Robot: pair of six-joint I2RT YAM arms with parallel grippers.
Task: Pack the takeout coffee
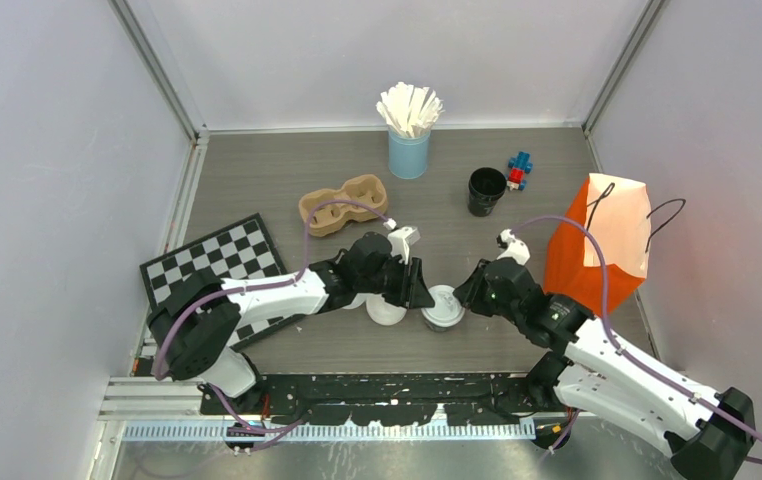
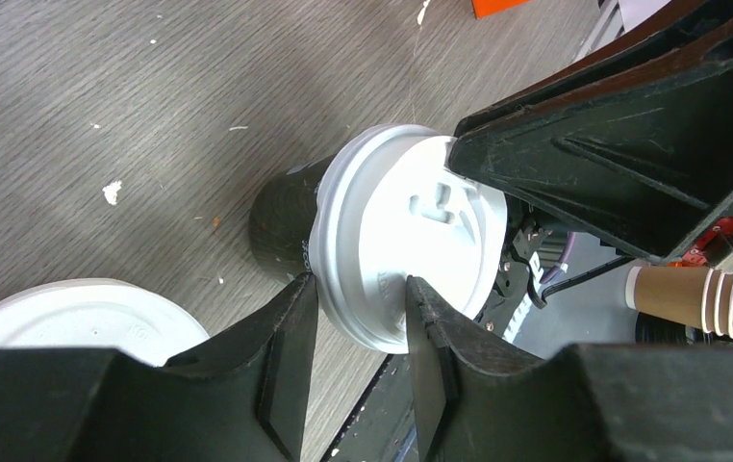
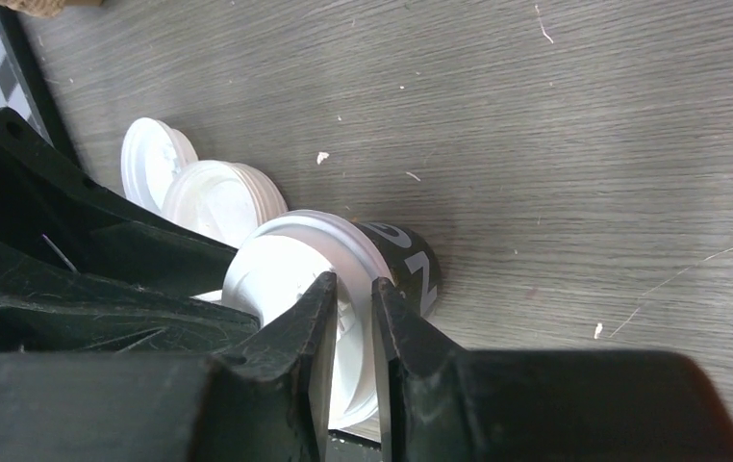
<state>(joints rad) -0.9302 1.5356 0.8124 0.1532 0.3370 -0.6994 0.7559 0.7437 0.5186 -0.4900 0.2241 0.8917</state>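
Note:
One takeout coffee cup (image 1: 443, 306), black with white print and a white sip lid (image 2: 411, 226), stands on the table near the front between both grippers. My left gripper (image 1: 419, 285) has its fingers on either side of the lid's rim (image 2: 361, 313), one against the cup wall (image 2: 281, 217), one on the lid top. My right gripper (image 1: 465, 297) pinches the opposite rim of the same lid (image 3: 353, 308), and the cup's printed side (image 3: 411, 265) shows beside it. A second black cup (image 1: 486, 190) stands open, without a lid, at the back.
Loose white lids (image 1: 385, 312) lie just left of the cup, also in the right wrist view (image 3: 223, 197). A cardboard cup carrier (image 1: 342, 203), a light-blue cup of stirrers (image 1: 409, 140), a checkerboard (image 1: 222, 268), a small toy (image 1: 519, 170) and an orange paper bag (image 1: 602, 240) stand around.

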